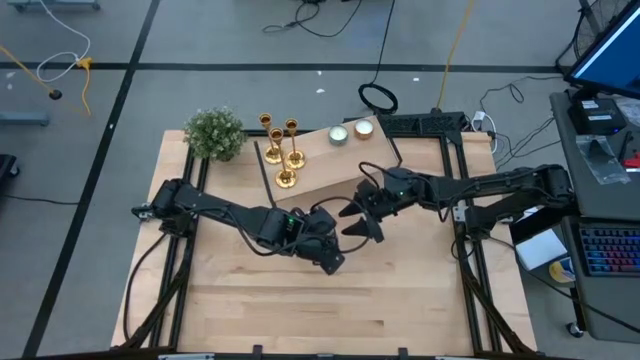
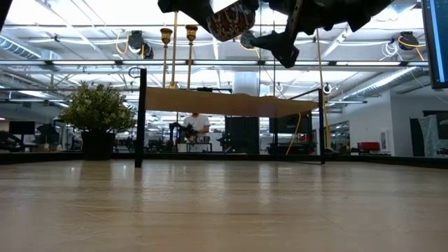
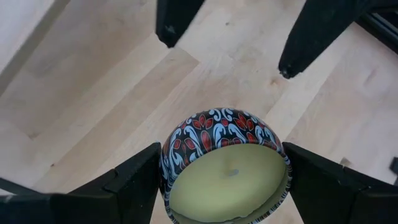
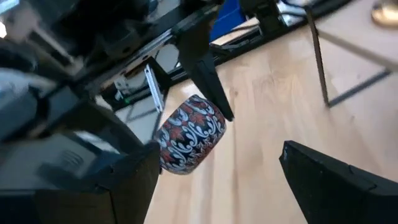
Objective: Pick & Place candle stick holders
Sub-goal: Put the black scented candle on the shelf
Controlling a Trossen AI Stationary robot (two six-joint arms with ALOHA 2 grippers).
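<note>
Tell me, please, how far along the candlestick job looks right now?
Looks done: three gold candlesticks stand upright on the raised shelf, beside two tealights. In hand: the left claw grips a patterned candle tin above the table; the right claw hangs open beside it. Left: probably setting that tin down, since it is airborne.

A large open-plan robotics lab: exposed ceiling ducts (image 2: 392,77), taped concrete floor (image 1: 90,150) with loose cables (image 1: 310,20), a workstation keyboard (image 1: 608,250) (at three o'clock).
</note>
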